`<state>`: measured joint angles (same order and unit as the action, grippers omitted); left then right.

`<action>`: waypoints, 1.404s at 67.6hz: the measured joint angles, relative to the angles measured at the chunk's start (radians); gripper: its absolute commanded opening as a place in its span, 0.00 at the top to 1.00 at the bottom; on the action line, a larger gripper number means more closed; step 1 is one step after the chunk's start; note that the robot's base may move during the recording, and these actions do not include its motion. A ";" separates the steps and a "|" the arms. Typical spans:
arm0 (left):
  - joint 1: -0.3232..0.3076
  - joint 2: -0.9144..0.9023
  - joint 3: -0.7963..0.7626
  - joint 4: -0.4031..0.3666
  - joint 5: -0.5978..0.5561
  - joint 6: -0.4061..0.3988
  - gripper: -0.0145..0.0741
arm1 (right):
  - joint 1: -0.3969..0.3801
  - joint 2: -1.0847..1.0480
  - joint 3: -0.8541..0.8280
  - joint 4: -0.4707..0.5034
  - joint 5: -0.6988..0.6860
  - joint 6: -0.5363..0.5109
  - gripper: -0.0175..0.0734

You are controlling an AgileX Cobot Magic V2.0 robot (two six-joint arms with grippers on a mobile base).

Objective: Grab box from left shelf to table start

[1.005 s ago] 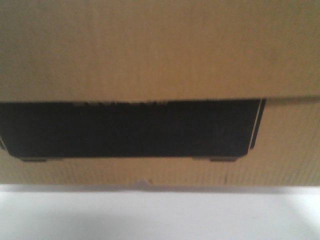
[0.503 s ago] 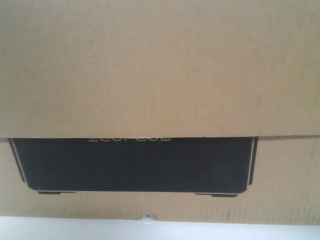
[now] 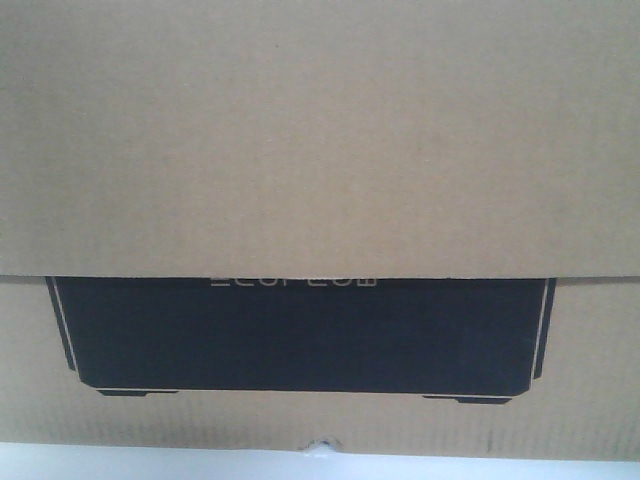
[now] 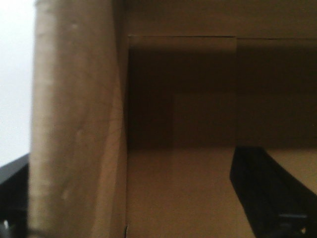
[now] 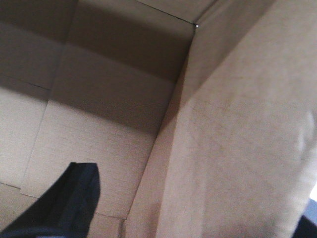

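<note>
The brown cardboard box (image 3: 320, 130) fills the front view, with its black printed panel (image 3: 300, 335) half covered by a hanging flap. Its lower edge rests just over a thin strip of the white table (image 3: 150, 466). The left gripper (image 4: 129, 158) straddles the box's left wall (image 4: 74, 124), open, with one black finger (image 4: 267, 193) inside and clear of the wall. Astride the right wall (image 5: 237, 139) is the right gripper (image 5: 198, 188), also open, its inner finger (image 5: 64, 203) inside the box. The left shelf is out of view.
The inside of the box (image 5: 99, 99) shows only bare cardboard. A bright pale area (image 4: 15, 74) lies beyond the left wall. A small nick (image 3: 320, 446) marks the box's lower edge.
In the front view the box has dropped lower and shifted slightly right. The white table strip below it has shrunk to a thin band.
</note>
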<state>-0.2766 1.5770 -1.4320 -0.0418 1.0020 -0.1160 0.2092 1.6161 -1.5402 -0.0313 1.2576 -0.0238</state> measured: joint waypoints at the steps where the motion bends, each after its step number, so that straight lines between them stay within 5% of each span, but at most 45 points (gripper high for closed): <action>1: 0.000 0.000 0.000 -0.002 0.000 0.000 0.20 | 0.000 0.000 0.000 0.000 0.000 0.002 0.13; 26: -0.004 -0.034 -0.039 -0.023 0.035 0.002 0.20 | 0.004 -0.084 0.000 -0.038 -0.024 0.038 0.13; 44: -0.008 -0.216 -0.129 0.042 0.050 0.002 0.23 | 0.006 -0.247 -0.002 -0.071 -0.047 0.048 0.15; 52: -0.008 -0.330 -0.129 0.095 0.069 0.002 0.35 | 0.006 -0.348 -0.002 -0.089 -0.047 0.063 0.28; 60: -0.008 -0.464 -0.100 0.135 0.078 0.002 0.55 | 0.006 -0.459 0.005 -0.093 -0.046 0.067 0.57; 66: -0.008 -0.586 -0.041 0.149 0.072 0.002 0.70 | 0.006 -0.558 0.044 -0.097 -0.046 0.070 0.77; 75: -0.008 -0.768 0.108 0.157 0.022 0.002 0.95 | 0.006 -0.704 0.166 -0.102 -0.079 0.071 0.73; 95: -0.008 -1.180 0.657 0.164 -0.260 0.002 0.94 | 0.006 -1.138 0.676 -0.102 -0.377 0.073 0.73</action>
<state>-0.2851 0.3965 -0.7751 0.1217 0.7420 -0.1139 0.2156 0.4786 -0.8646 -0.1333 0.8804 0.0496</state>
